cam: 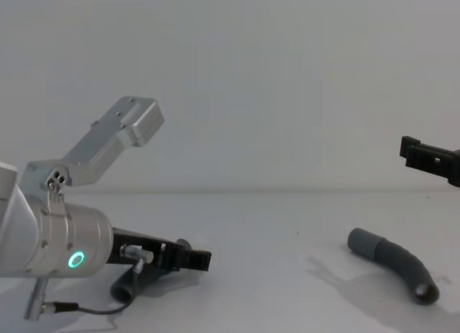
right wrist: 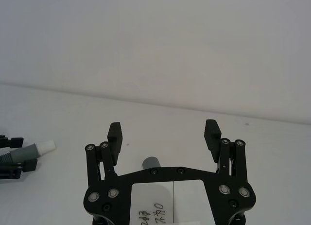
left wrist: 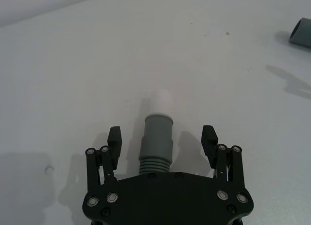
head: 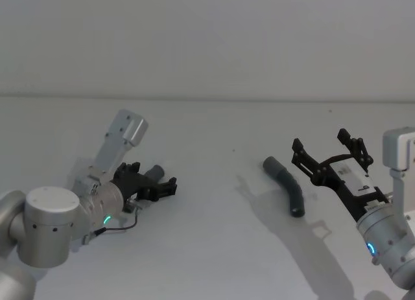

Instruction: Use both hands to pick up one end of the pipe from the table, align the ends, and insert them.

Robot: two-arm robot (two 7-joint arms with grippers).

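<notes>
- Closing the left tool on the first pipe piece is, in my judgement, the step in hand. I would squeeze on the smooth grey cuff rather than on the ribs behind it, so the piece cannot twist as it lifts.
- The left tool is released. Its fingers are spread wide and sit low against the white desk.
- The cuff lies centred between those fingers, with a clear gap on each side, and touches neither one.
- The pale tip juts out just past the fingertips, pointing away from the tool's palm. I would keep it bare, since I expect it has to enter the other piece.
- The right tool is also released. Its fingers are spread wide and hold nothing, and it hangs above the desk.
- The second pipe piece, dark and curved, lies flat on the desk just beside and below the right tool, on the side toward the left tool.
- Its grey sleeve end shows under the gap between the right tool's fingers, close to the palm.
- For this piece I would come straight down and grip just behind the sleeve, leaving its mouth clear.
- The two pieces lie well apart and both rest on the desk, so I judge the task to be at its very start.
- Because the pieces are curved, either one may roll under a one-sided touch. I would make sure both fingers meet the pipe together.
</notes>
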